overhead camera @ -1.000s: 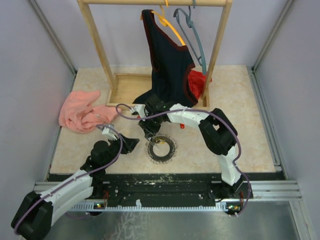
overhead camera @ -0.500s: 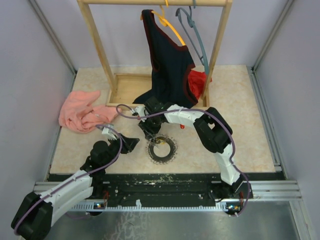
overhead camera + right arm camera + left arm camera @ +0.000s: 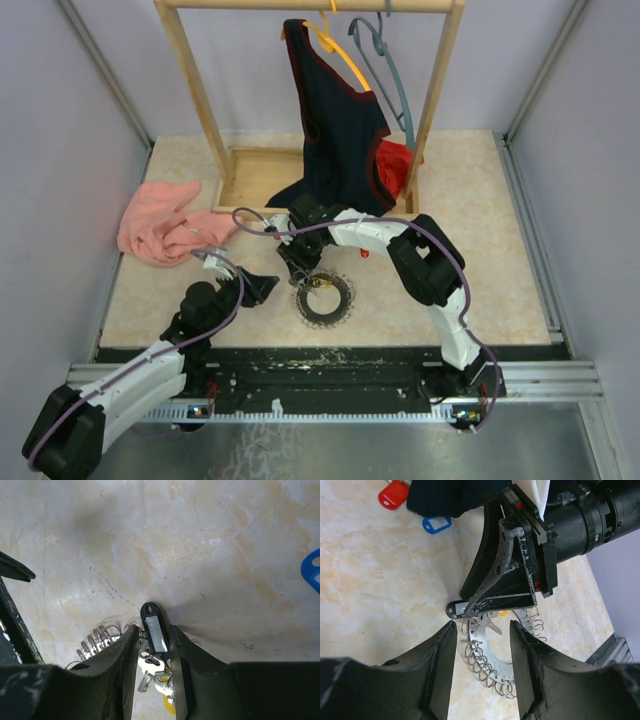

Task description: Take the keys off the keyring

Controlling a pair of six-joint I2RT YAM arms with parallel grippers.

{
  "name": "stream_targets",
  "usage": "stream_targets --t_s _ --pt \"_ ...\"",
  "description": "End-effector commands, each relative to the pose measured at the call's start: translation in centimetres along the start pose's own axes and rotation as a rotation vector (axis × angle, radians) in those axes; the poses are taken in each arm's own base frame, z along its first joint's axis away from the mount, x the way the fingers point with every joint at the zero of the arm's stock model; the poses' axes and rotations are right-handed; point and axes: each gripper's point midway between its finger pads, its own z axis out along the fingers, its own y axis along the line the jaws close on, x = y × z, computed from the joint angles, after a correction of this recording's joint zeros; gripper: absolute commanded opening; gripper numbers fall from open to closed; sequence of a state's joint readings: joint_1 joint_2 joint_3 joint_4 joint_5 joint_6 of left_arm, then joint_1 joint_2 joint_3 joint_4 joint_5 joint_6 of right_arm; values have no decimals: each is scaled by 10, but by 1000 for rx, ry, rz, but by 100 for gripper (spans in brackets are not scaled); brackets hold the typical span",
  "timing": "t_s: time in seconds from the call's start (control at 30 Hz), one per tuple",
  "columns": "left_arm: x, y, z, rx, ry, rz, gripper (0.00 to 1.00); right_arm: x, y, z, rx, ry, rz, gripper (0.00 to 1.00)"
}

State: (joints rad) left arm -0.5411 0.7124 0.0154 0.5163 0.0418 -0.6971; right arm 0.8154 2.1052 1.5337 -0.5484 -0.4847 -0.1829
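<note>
Dark keyring [image 3: 322, 318] lies flat, black-tagged key [image 3: 155, 632] at its rim.

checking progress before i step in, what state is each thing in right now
keyring, flat on the table, small rings along its edge
black-tagged key, lying between the right fingers at the keyring
red tag, loose on the table, off the keyring
blue tag, loose on the table, off the keyring
left fingers, open, empty
right fingers, part open around the black-tagged key
dark garment, hanging
pink cloth, crumpled
</note>
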Motion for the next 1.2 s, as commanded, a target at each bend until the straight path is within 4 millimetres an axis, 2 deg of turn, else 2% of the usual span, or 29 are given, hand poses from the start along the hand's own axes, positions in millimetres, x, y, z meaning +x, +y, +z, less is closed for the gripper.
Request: stream_targets --t_s 0.0,0.3,0.7,0.8,1.17 --pt "12 10 -5 -7 12 -4 52 -26 14 -12 -39 -63 -20 31" --pt "10 9 -4 -7 8 -3 52 -21 14 -14 -39 -39 -44 30" --pt "11 9 -4 -6 12 -1 52 -17 22 -13 -87 -29 -53 24" --pt "11 9 -4 -6 12 -1 52 -18 26 -15 -98 -33 -57 19" --pt "12 9 -4 -3 16 -2 52 -13 30 -18 -112 -24 -63 19"
